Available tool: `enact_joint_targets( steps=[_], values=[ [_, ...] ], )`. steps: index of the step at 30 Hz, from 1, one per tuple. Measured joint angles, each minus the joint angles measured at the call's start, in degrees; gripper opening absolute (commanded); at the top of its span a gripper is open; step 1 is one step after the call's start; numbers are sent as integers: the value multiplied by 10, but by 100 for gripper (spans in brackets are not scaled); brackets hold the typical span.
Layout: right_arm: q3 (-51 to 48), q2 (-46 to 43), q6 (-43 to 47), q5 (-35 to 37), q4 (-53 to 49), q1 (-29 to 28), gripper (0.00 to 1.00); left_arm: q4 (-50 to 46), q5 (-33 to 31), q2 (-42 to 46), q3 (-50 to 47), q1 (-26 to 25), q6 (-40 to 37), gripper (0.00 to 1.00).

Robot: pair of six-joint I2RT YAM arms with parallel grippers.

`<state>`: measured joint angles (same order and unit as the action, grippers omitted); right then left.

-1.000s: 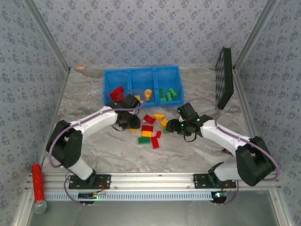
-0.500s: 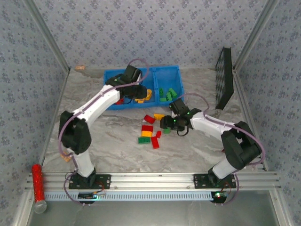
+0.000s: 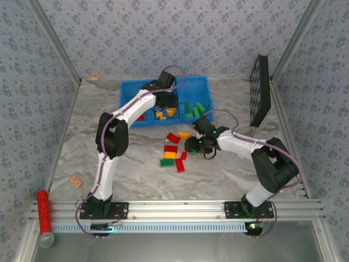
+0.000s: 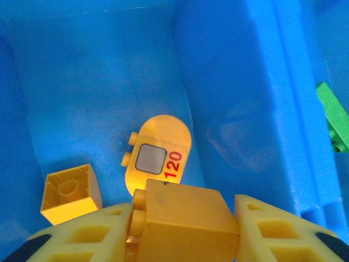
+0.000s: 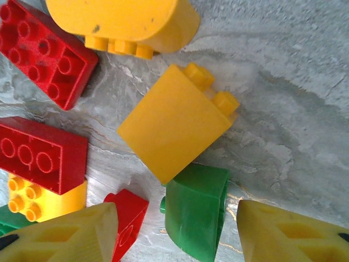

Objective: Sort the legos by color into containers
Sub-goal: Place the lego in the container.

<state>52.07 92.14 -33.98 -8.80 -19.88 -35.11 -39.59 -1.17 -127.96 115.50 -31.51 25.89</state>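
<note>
The blue containers (image 3: 124,103) lie under the left gripper (image 4: 182,229), which is clamped on a yellow brick (image 4: 184,210) over the middle bin, directly above a rounded yellow piece (image 4: 158,155). I'd say the drop is the step in hand, needing only the jaws to part. The right gripper (image 5: 177,229) hovers low over the loose legos (image 3: 172,153), jaws apart astride a curved green piece (image 5: 196,218), which it should close on next. The only readable writing is a red "120" on the rounded yellow piece.
</note>
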Motion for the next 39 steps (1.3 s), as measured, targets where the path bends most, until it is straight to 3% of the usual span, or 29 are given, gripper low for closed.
enact_joint_targets(
  steps=[8, 13, 19, 30, 35, 39],
  values=[
    [5, 33, 5, 7, -1, -2, 39, -15, 1, -16, 13, 0, -4, 44],
    [9, 34, 9, 11, -3, -2, 27, -20, 2, -26, 22, 0, -5, 56],
    [11, 8, 19, 15, -32, 7, 24, -29, 0, -27, 22, 5, -16, 68],
    [100, -91, 73, 28, -120, 70, 23, -29, -6, -14, 21, 5, -40, 71],
    [219, -46, 122, 40, -127, 109, 23, -33, -26, 67, -10, -3, -70, 71],
    [308, 27, 157, 53, -120, 128, 23, -40, -41, 180, -87, -27, -62, 70]
  ],
)
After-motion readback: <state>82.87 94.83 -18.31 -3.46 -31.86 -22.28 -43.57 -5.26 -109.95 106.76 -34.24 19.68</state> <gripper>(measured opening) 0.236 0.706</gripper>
